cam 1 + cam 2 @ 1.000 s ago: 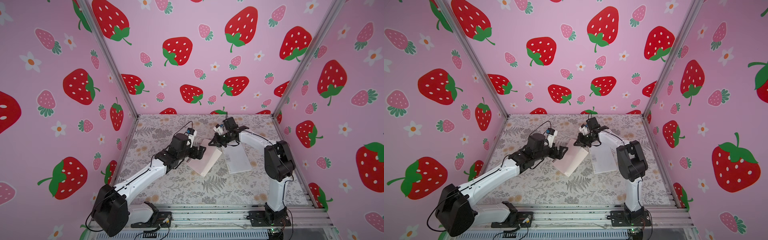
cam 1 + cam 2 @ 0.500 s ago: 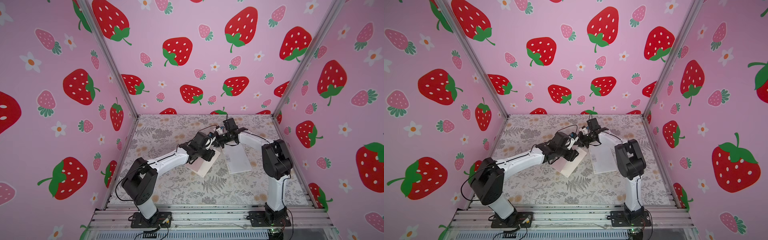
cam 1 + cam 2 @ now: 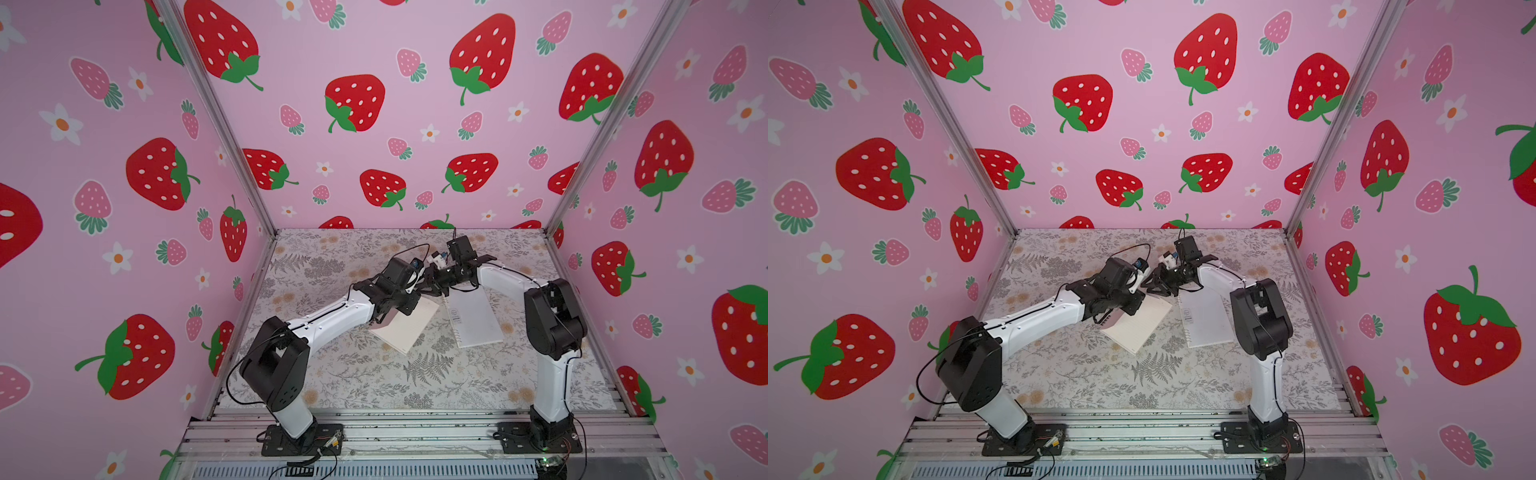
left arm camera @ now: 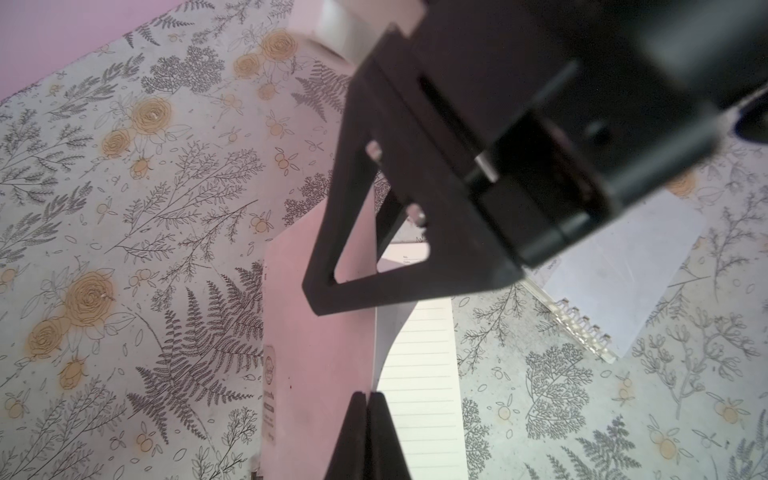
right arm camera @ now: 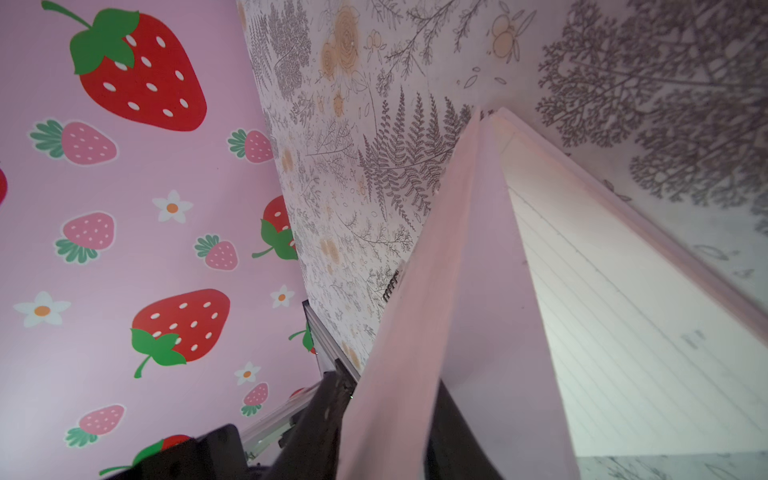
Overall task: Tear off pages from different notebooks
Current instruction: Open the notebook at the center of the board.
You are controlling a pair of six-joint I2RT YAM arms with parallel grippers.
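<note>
The job looks barely begun. No torn-off sheet lies anywhere on the grey fern-and-flower-patterned tabletop point(image 3: 374, 382) in either top view, so as far as can be seen not one page is out yet. The thin pale pink spiral-bound notebook point(image 3: 409, 328) lies angled near the middle of the tabletop. It is open, with its thin pink card cover point(image 4: 320, 340) raised off the cream lined page point(image 4: 419, 374) that lies flat beneath. Both arms meet over it. The left gripper point(image 4: 366, 411) has its jaws pressed together on the raised cover's free edge; I cannot tell whether a page is caught in with the cover. The right gripper point(image 3: 434, 287) has its jaws spread partway, one on each side of the same cover in the right wrist view, and whether either touches it is unclear. The step in hand reads as getting the cover out of the way, with the left arm as the one holding it. By my judgement, what is left is to bare the top page, hold the pink notebook down and pull the page off the coil. The same then goes for the thin white spiral-bound notebook point(image 3: 476, 320), which lies closed and flat just beside the pink one, not touching it, on the right arm's side, with nothing gripping it.
</note>
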